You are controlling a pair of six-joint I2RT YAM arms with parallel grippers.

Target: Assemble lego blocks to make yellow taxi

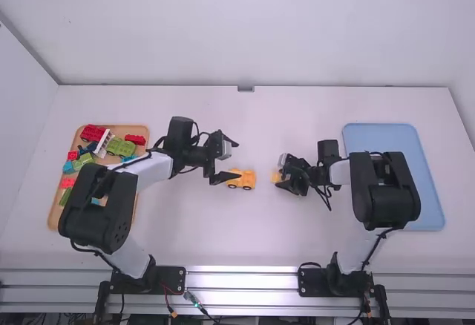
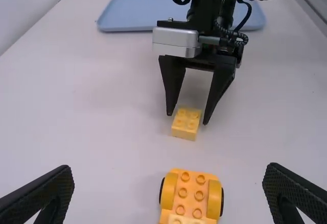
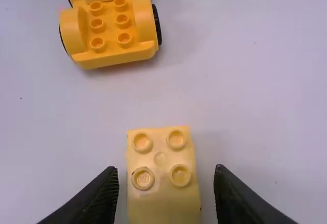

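Observation:
An orange-yellow wheeled car base [image 1: 242, 179] stands on the table between the arms. My left gripper [image 1: 223, 160] is open just beside it; in the left wrist view the fingers of the left gripper [image 2: 168, 193] stand wide apart with the studded base [image 2: 191, 195] between and below them. A small yellow block [image 1: 276, 177] lies right of the base, with my right gripper [image 1: 285, 174] over it. In the right wrist view the block [image 3: 162, 175] sits between the open fingers of the right gripper [image 3: 166, 183], a gap on each side. The car base [image 3: 112, 27] is farther off there.
A wooden tray [image 1: 56, 217] holding several coloured blocks and vehicle parts lies at the far left, partly under the left arm. A blue tray [image 1: 382, 138] lies on the right, partly behind the right arm. White walls stand at the table's back and left.

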